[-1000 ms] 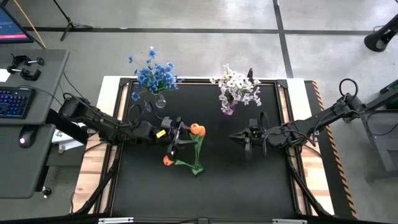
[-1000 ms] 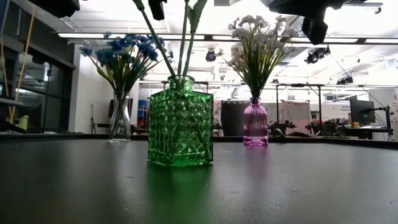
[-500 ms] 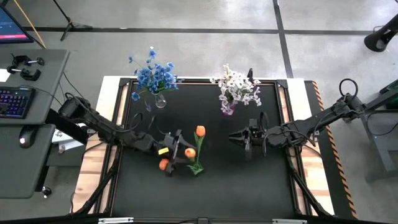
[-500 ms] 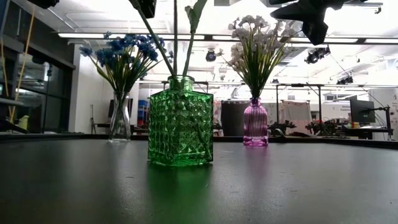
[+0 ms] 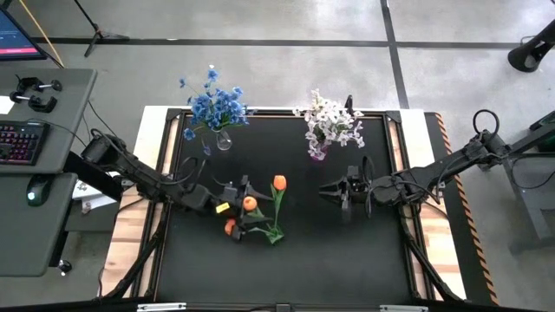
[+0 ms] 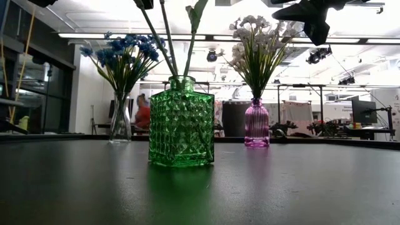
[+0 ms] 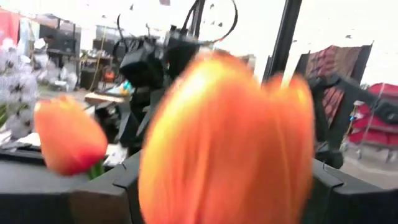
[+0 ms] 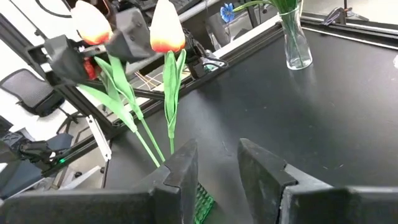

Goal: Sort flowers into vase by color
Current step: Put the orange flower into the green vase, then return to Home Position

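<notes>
Three orange tulips stand with their stems in the neck (image 6: pixel 181 80) of a green glass vase (image 5: pixel 273 234). One blossom (image 5: pixel 278 182) stands upright and one (image 5: pixel 229 228) leans toward the near left. The third (image 5: pixel 250 204) sits between the open fingers of my left gripper (image 5: pixel 240 204) and fills the left wrist view (image 7: pixel 224 137). My right gripper (image 5: pixel 328 190) hovers right of the vase, open, with nothing between its fingers (image 8: pixel 180 168). My left gripper reaches level from the table's left with its fingers on either side of the tulip blossom (image 7: pixel 224 137), whose stem stays in the vase. The blossom fills the gap between them. Whether either finger touches it, I cannot tell.
Blue flowers (image 5: pixel 212 108) stand in a clear vase (image 6: pixel 120 119) at the far left. White flowers (image 5: pixel 328 121) stand in a purple vase (image 6: pixel 257 125) at the far middle. A desk with a keyboard (image 5: pixel 17 139) lies left of the table. A person (image 6: pixel 142 112) shows in the room behind.
My left gripper has drawn back toward the table's left and near edge and rolled. One tulip has tipped after it, its blossom moving left away from the upright one while its stem stays in the vase. My right gripper has opened a little, keeping its place.
</notes>
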`<state>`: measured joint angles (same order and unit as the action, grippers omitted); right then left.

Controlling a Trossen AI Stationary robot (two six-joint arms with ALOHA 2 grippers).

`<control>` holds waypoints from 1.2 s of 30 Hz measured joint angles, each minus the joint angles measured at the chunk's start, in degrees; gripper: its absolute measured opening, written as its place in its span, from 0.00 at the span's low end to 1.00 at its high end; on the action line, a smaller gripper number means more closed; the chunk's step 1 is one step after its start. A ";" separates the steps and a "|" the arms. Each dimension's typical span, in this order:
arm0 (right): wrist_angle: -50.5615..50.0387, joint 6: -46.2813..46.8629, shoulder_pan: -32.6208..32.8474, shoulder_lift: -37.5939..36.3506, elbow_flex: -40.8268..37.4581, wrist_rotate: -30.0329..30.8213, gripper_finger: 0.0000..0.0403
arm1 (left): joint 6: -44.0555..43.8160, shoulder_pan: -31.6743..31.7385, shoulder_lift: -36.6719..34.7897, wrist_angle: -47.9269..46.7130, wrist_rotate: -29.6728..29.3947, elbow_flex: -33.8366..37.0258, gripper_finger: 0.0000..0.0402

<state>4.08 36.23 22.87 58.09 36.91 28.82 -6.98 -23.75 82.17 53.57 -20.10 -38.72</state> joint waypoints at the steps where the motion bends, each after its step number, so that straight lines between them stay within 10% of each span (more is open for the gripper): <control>1: 0.00 0.00 0.00 0.00 0.00 -0.17 0.26 | 0.06 -0.06 0.00 0.93 0.02 -0.05 0.61; 24: 0.04 0.01 0.00 0.00 0.00 -0.26 0.26 | 7.49 4.27 -0.88 -3.52 6.66 -16.33 0.61; 36: 0.41 -0.20 0.00 0.01 0.00 1.17 0.26 | 13.50 9.68 -19.53 -36.27 8.82 -24.39 0.61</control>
<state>4.49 36.03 22.87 58.09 36.91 29.99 6.52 -14.07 62.64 17.30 -11.28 -63.11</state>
